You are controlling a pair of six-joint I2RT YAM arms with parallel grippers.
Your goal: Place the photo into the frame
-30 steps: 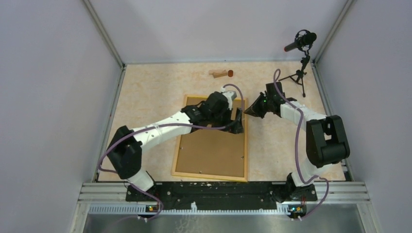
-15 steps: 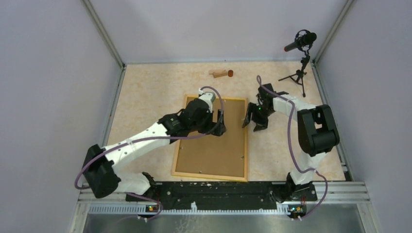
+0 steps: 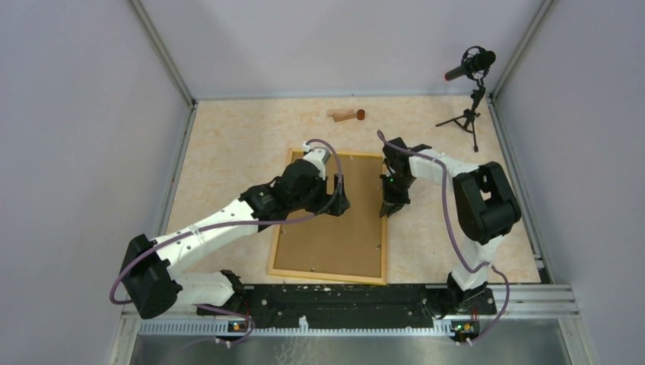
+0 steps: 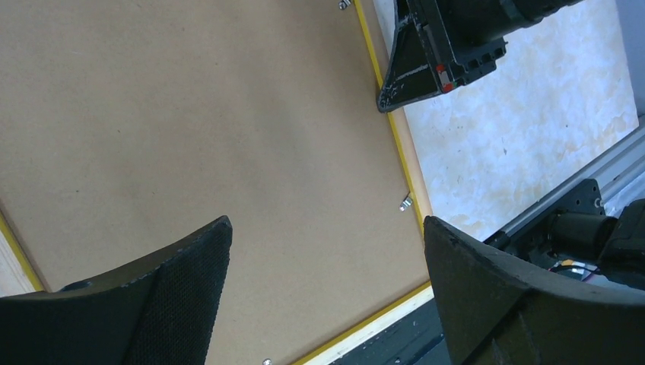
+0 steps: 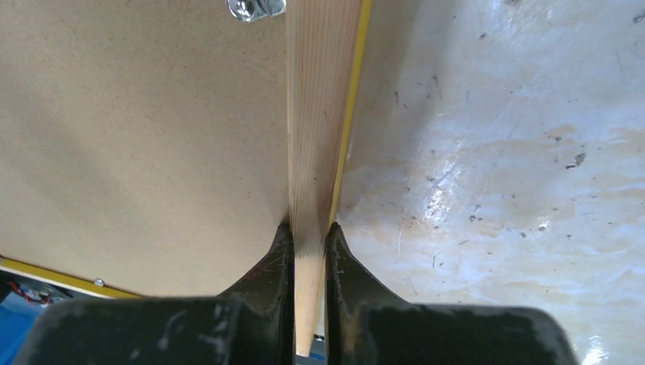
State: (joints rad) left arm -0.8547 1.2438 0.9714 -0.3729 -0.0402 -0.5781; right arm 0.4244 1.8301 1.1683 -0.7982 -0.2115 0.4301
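Yellow-orange wood: the frame is lying back-up on the bench, brown backing board filling it. The photo is not showing. The right tool is clamping the frame's right rail, and the left tool is hovering spread apart. Any lift wants a slow, level pull.

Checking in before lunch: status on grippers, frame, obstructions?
Left gripper open over backing board. Right gripper shut on frame. Board fills frame; photo unseen.

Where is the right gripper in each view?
Top external: the right gripper, centre, on the frame's right rail.
Left wrist: top edge, right of centre.
Right wrist: bottom centre, pinching that rail.
Shared landmark: the frame's yellow-orange right rail.
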